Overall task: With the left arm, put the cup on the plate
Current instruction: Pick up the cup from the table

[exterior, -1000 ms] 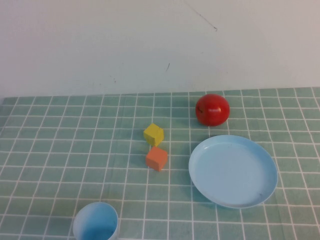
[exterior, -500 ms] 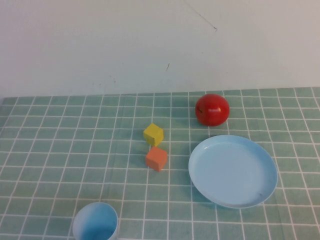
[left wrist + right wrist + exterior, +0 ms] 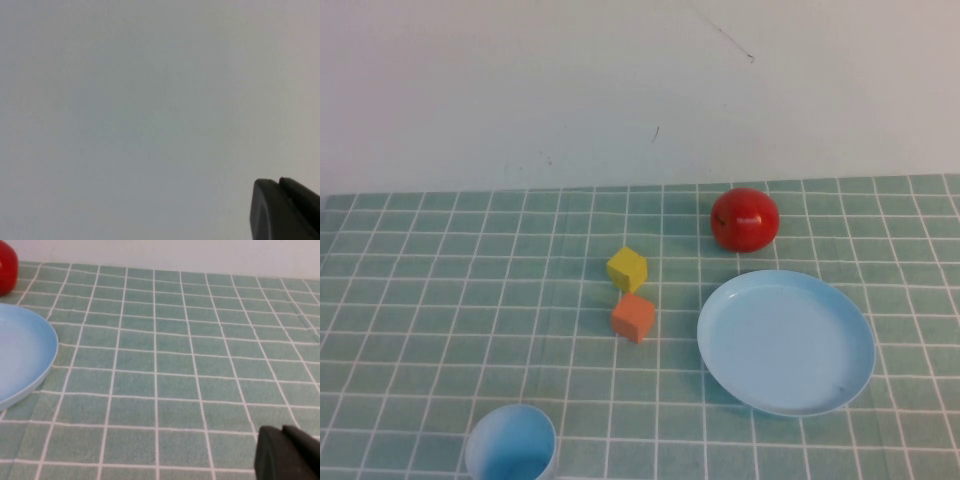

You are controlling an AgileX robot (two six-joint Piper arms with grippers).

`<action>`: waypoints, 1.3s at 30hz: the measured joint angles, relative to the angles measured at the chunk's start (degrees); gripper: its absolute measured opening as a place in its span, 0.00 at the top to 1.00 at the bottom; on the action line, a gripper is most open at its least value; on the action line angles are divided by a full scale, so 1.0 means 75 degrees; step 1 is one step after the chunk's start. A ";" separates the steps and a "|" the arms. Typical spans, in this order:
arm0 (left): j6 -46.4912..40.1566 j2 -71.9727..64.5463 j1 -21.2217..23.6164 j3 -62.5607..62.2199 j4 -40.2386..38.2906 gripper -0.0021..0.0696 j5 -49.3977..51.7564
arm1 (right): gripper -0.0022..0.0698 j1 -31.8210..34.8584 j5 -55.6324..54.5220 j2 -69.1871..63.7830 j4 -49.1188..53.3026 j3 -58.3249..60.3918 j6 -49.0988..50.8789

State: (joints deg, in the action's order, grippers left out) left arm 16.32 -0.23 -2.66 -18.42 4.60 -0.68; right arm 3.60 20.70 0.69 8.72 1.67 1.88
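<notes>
From the high view, the small round light blue plastic cup point(image 3: 511, 442) stands upright on the green tablecloth with its white grid point(image 3: 440, 300), at the near edge of the table on the robot's left, partly cut off by the picture's lower border. The wide, shallow, round light blue plastic plate point(image 3: 786, 341) lies flat on the right side, well apart from the cup and with nothing on it. Just beyond the plate sits a glossy red apple-like ball point(image 3: 745, 219). Between cup and plate, nearer the middle, a small yellow cube point(image 3: 627, 269) and a small orange cube point(image 3: 634, 317) rest close together, the orange one nearer the robot. A plain pale wall point(image 3: 620, 90) rises behind the table. Neither arm reaches into this view.

The left wrist view shows almost nothing but a blank pale grey surface; the black tip of the left gripper point(image 3: 283, 210) juts in at one corner, its fingers clenched together with nothing between them. No cup or plate appears here.

The right wrist view looks low across the green cloth, with the plate's rim point(image 3: 30, 375) and a sliver of the red ball point(image 3: 7, 273) on one side. The dark tip of the right gripper point(image 3: 287, 454) shows at a corner, hanging over bare cloth (whether it is released or clenched I cannot tell).
</notes>
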 joint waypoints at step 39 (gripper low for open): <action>-0.3445 -0.6271 0.0000 -0.2905 -0.5086 0.97 0.7637 | 0.97 0.0000 0.0000 0.0000 0.0000 0.0000 0.0000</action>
State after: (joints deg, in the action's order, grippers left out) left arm -9.51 -47.26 -2.66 -40.21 -33.55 56.60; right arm 3.60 20.70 0.69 8.72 1.67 1.88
